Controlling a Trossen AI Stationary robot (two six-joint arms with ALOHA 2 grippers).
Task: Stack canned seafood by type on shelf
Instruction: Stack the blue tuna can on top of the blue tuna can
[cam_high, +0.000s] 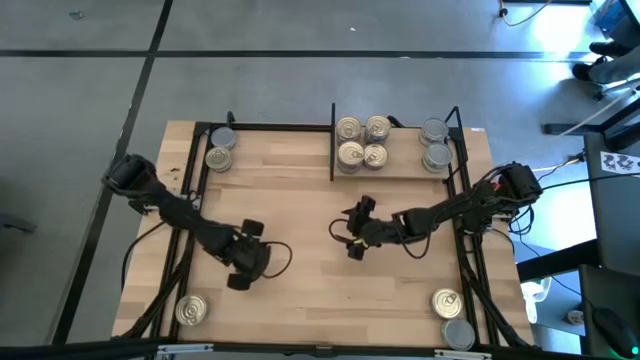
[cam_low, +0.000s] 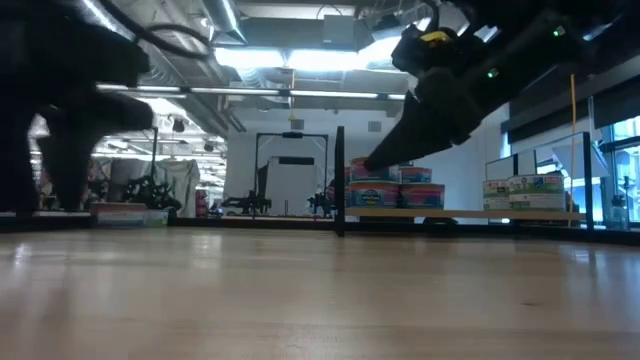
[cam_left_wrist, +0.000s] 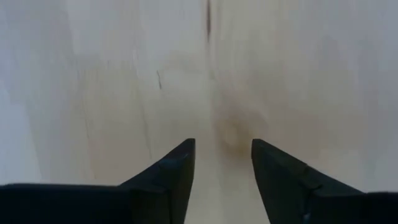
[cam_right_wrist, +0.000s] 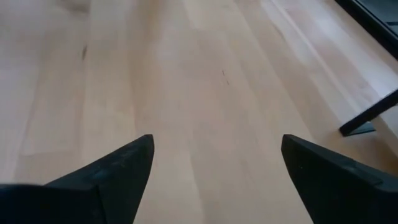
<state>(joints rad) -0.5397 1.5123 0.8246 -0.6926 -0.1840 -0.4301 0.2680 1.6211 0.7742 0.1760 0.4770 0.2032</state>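
The shelf (cam_high: 280, 160) is a light-wood bay with black bars along the table's far side, split by a black upright divider (cam_high: 332, 140). In its left bay two tins of canned seafood (cam_high: 220, 148) stand by the left bar. Right of the divider sit several gold-lidded tins (cam_high: 362, 141) and two grey-lidded ones (cam_high: 435, 143). My left gripper (cam_high: 243, 270) (cam_left_wrist: 222, 144) points down over bare wood left of the table's middle, partly open and closing with nothing between its fingers. My right gripper (cam_high: 345, 230) (cam_right_wrist: 214, 140) hovers open near the middle, slanting down, with nothing in it.
A gold-lidded tin (cam_high: 191, 311) stands near the front left corner. A gold-lidded tin (cam_high: 447, 302) and a grey-lidded one (cam_high: 458, 334) stand near the front right corner. Bare wood lies between the arms. Black frame bars (cam_high: 468, 240) run along both table sides.
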